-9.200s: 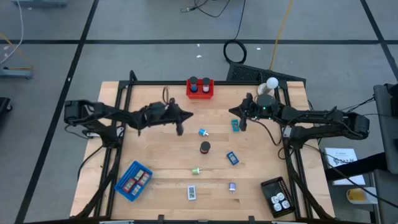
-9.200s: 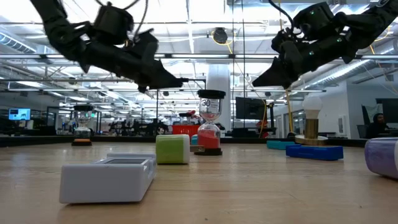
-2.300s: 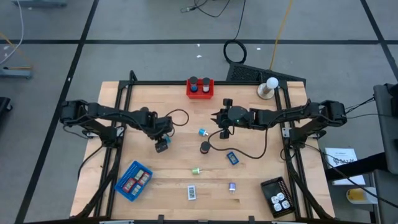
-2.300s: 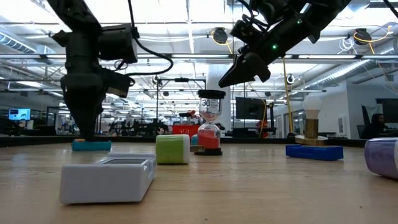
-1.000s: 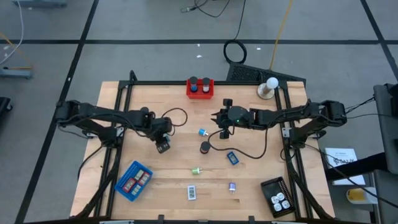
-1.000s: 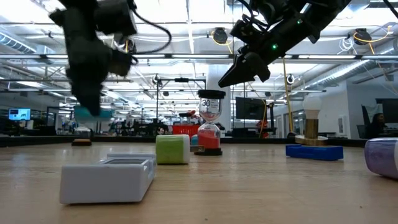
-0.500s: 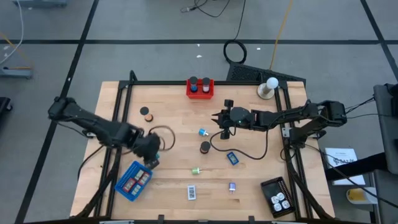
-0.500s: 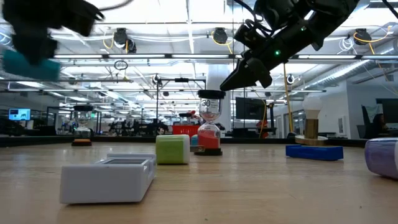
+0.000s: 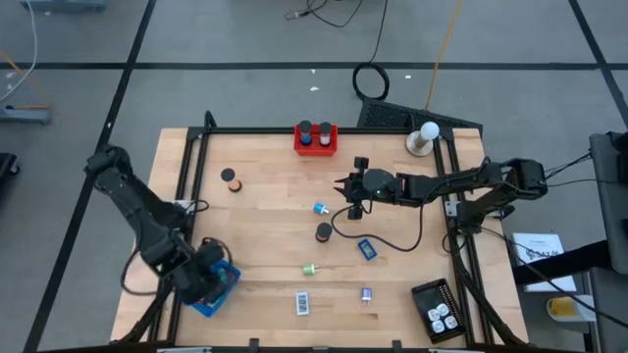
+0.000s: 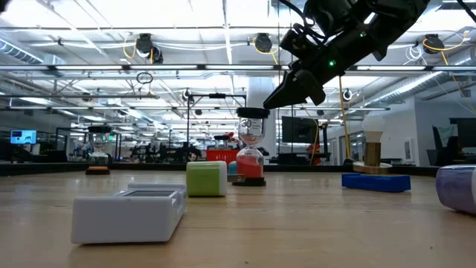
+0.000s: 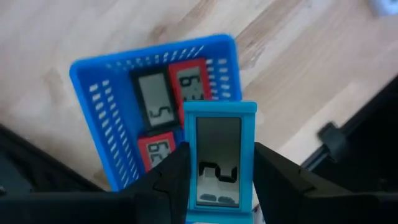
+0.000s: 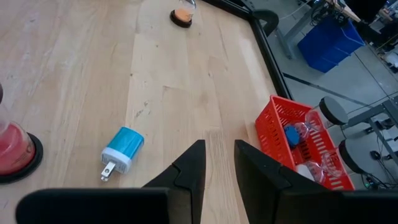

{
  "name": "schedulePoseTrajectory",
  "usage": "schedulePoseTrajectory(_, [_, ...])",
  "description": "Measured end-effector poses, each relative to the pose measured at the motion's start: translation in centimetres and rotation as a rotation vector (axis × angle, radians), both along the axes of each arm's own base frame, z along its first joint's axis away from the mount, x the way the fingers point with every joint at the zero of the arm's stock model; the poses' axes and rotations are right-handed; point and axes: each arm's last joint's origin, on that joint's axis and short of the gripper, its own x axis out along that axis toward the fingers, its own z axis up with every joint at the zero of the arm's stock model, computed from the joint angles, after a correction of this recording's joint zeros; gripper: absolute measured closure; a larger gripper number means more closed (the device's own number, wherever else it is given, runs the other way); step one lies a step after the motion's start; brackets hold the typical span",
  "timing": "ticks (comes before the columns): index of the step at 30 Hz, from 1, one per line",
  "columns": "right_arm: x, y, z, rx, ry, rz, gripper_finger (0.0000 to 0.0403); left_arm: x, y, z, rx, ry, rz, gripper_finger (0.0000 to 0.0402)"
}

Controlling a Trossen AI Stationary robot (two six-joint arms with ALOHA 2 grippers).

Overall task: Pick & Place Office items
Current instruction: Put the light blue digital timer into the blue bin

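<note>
A teal timer (image 11: 219,158) is clamped between the fingers of the left gripper (image 11: 217,186) and held right over the blue tray (image 11: 102,118) at the front left of the table (image 9: 265,211). Three little timers, red and black, are already packed inside the tray, so not much bare room is left in there. In the high view the left gripper (image 9: 208,278) and its arm cover most of the blue tray (image 9: 229,277).

The right gripper (image 9: 345,188) is parked above the middle of the table, nothing between its fingers, which are kept narrowly apart with just a slim gap seen in the right wrist view (image 12: 217,165). Under and around it a small blue charger plug (image 9: 320,208) and a red-filled hourglass (image 9: 323,232) are found, with a blue block (image 9: 366,249) a bit farther forward.

Other stuff scattered about: a green bit (image 9: 310,269), a white-labelled rectangle (image 9: 302,303), a purple bit (image 9: 366,293), a small orange hourglass (image 9: 232,180) lying near the back left. The red tray (image 9: 315,139) at the back edge is loaded with two hourglasses, the black tray (image 9: 436,310) sits at the front right, and a white ball on a stand (image 9: 424,136) is at the back right corner.
</note>
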Motion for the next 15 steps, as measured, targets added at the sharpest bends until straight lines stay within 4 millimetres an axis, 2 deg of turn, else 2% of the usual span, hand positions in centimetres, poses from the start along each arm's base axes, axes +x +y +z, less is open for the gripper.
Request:
schedulePoseTrajectory(9, [0.0,0.0,0.1,-0.001,-0.008,0.0,0.0328,-0.5,-3.1,-2.5,0.043,0.025,0.071,0.0255])
schedulePoseTrajectory(15, [0.0,0.0,0.1,0.0,-0.008,0.0,0.0328,-1.2,-4.2,-3.4,0.044,0.059,0.142,0.0254])
